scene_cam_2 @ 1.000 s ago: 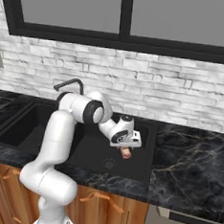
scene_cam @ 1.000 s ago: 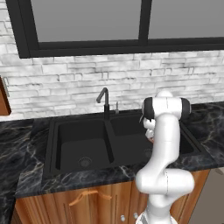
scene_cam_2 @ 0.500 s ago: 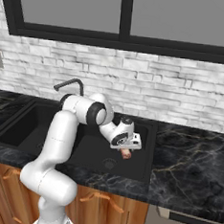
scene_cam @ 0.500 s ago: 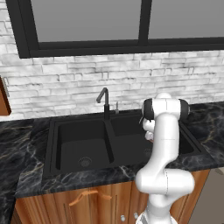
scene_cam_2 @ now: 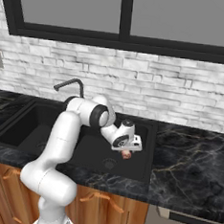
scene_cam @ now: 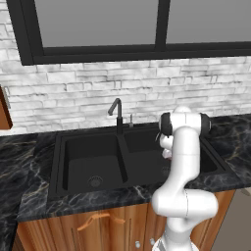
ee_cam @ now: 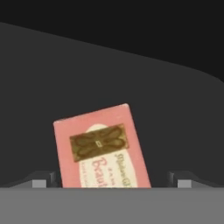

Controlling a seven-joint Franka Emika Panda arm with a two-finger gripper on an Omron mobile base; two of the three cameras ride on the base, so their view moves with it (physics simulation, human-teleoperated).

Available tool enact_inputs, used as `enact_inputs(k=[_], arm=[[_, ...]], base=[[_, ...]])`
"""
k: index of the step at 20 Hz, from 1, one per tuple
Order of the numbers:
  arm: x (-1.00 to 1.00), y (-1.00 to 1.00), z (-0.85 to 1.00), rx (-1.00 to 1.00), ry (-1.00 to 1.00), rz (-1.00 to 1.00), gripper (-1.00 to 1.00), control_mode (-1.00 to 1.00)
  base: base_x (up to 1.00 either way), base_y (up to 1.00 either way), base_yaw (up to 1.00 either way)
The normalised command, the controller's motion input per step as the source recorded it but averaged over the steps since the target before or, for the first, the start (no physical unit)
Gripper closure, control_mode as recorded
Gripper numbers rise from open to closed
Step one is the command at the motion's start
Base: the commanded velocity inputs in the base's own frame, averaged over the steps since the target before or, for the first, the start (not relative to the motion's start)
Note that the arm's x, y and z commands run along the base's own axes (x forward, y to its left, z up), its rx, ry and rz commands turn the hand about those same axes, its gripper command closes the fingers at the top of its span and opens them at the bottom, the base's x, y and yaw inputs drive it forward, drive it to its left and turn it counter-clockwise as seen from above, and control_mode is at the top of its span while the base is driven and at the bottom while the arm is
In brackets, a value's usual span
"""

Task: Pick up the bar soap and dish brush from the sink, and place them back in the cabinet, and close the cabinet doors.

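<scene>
The bar soap (ee_cam: 101, 148), a pink block with a pale oval label, lies flat on the black floor of the sink's right basin (scene_cam_2: 148, 136). My gripper (ee_cam: 112, 183) hangs just above it, open, with one fingertip on each side of the soap and neither touching it. In the right base view the gripper (scene_cam_2: 126, 149) points down into the basin, with the soap (scene_cam_2: 126, 154) showing right under it. In the left base view my own arm hides most of the hand over the sink (scene_cam: 93, 147). The dish brush is out of view.
A slim black faucet (scene_cam: 116, 110) stands behind the divider between the two basins. Dark marbled counter (scene_cam_2: 191, 159) runs to either side, with a white brick wall and a black-framed window behind. A strip of reddish-brown wood (scene_cam: 4, 110) shows at the far left edge.
</scene>
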Motion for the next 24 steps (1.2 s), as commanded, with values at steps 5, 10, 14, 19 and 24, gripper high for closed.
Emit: enact_inputs(k=[5,10,14,19,24], arm=[[0.14,-0.01,-0.18,0.00,0.00,0.00,-1.00,-1.00],[0.15,0.00,-0.17,0.00,0.00,0.00,-1.00,-1.00],[0.10,0.00,-0.18,0.00,0.00,0.00,-1.00,-1.00],[0.00,0.00,-0.15,0.00,0.00,0.00,1.00,-1.00],[0.00,0.00,0.00,0.00,0.00,0.00,1.00,-1.00]], base=[[0.00,0.00,0.00],[0.00,0.00,0.00],[0.00,0.00,0.00],[0.00,0.00,0.00],[0.00,0.00,0.00]])
